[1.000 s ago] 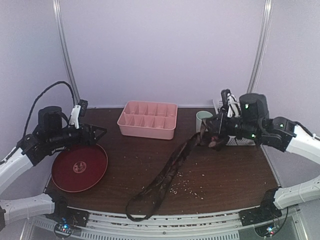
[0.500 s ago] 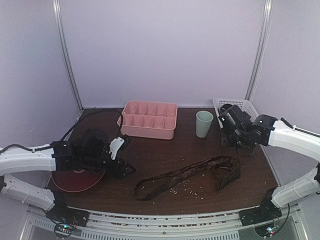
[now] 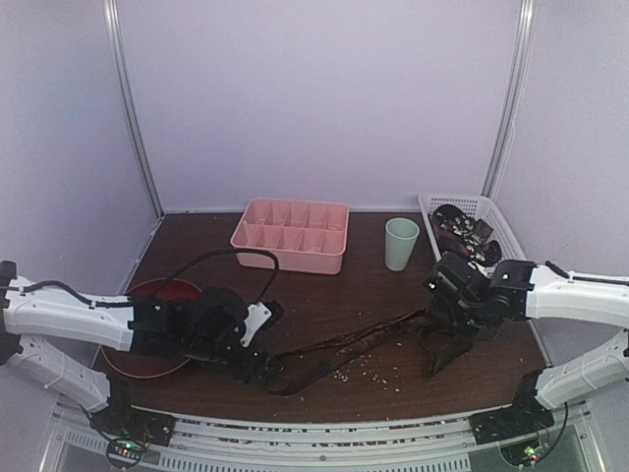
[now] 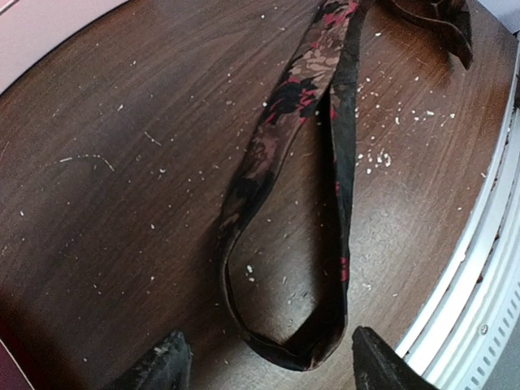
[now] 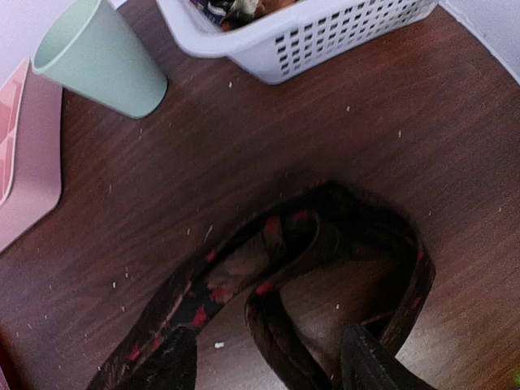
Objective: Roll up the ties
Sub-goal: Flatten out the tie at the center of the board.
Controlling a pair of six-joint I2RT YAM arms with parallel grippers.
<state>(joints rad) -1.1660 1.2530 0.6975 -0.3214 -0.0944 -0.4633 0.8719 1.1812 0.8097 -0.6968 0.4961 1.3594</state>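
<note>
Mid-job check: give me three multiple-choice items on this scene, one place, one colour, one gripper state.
1. The cup stands: A between tray and basket; B in the basket; C in the tray.
2. The tray is: A blue; B pink; C yellow.
3. Over the tie, the left gripper is: A shut on it; B shut, empty; C open.
Answers: A, it stands between them; B, pink walls; C, fingertips apart either side of the tie's loop.
</note>
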